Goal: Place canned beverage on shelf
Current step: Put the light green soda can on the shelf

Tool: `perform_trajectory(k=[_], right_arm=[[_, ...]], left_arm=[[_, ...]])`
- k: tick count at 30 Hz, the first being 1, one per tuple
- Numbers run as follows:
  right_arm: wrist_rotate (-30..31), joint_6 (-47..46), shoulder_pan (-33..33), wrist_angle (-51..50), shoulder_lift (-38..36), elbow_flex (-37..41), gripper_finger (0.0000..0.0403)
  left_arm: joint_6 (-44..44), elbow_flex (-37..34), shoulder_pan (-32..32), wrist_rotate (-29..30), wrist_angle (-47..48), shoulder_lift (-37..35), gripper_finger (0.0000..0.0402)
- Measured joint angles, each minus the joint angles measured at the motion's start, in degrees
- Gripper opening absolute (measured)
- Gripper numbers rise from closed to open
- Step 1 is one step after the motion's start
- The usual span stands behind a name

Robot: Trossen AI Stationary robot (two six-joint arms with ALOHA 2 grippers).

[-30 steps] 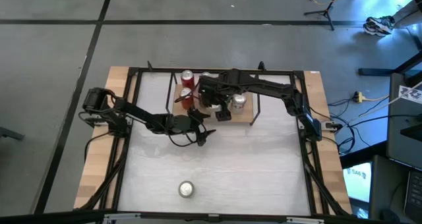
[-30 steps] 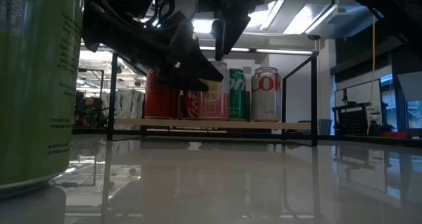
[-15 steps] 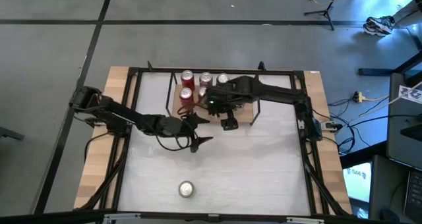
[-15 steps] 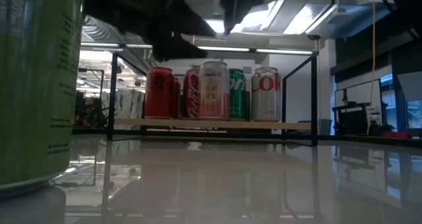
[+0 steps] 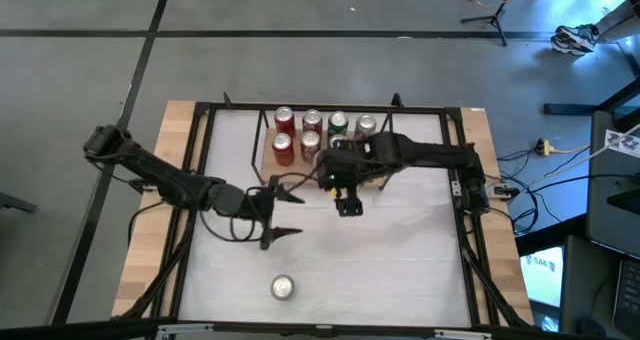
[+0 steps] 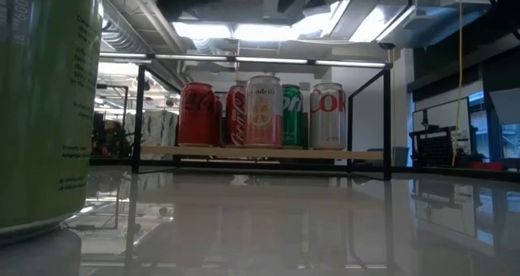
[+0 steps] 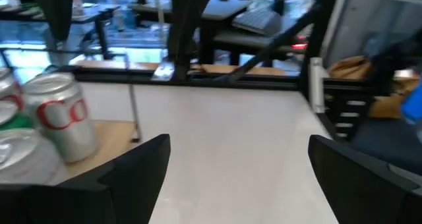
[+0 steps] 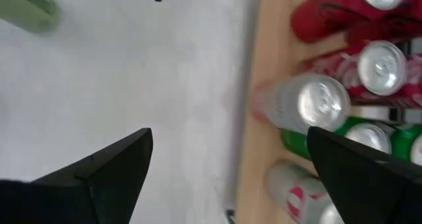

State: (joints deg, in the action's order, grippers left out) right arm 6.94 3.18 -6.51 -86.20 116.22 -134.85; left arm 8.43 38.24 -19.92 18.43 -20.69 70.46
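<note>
The shelf (image 5: 378, 170), a light-wood board in a black wire frame, stands at the table's far middle with several cans upright on it. Among them are a pink can (image 6: 265, 112) at the front, red ones (image 6: 197, 114), a green one and a silver one (image 7: 62, 115). A tall green can (image 5: 283, 287) stands alone on its base near the table's front edge, and fills the low view's left side (image 6: 45, 105). My left gripper (image 5: 290, 213) hangs open left of and nearer than the shelf. My right gripper (image 5: 348, 204) is open just in front of the shelf, pointing down, with the cans beside it (image 8: 310, 105).
A black frame (image 5: 200, 160) runs around the white table top, with wooden strips along both sides. Between the shelf and the lone green can lies bare white table (image 5: 400, 260). Cables and equipment stand on the floor to the right.
My left gripper has drawn back from the pink can at the shelf's front, going toward the table's left and near edges and rising out of the low view. My right gripper has come off the shelf toward the near edge and risen. The cans have stayed in place.
</note>
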Motion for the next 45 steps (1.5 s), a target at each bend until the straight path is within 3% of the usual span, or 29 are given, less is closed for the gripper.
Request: perform_trajectory(k=[11, 21, 32, 45], right_arm=[[-0.06, -7.70, -5.99, 3.65, 0.54, 0.02, 0.0397], [-0.57, -14.16, -9.14, 10.31, 1.18, 0.07, 0.0397], [-6.44, -15.63, -10.37, 25.16, 1.16, 0.04, 0.0397], [-5.96, -14.91, -15.40, 33.56, 3.07, 0.03, 0.0397]], left_arm=[[1.64, 0.00, -12.22, -1.01, 2.57, -0.81, 0.0350], [6.55, 0.00, -19.80, 4.38, 4.93, -0.79, 0.0350], [6.62, 0.00, -21.95, 4.97, 4.85, -0.79, 0.0350], [6.58, 0.00, -21.90, 4.91, 4.96, -0.79, 0.0350]])
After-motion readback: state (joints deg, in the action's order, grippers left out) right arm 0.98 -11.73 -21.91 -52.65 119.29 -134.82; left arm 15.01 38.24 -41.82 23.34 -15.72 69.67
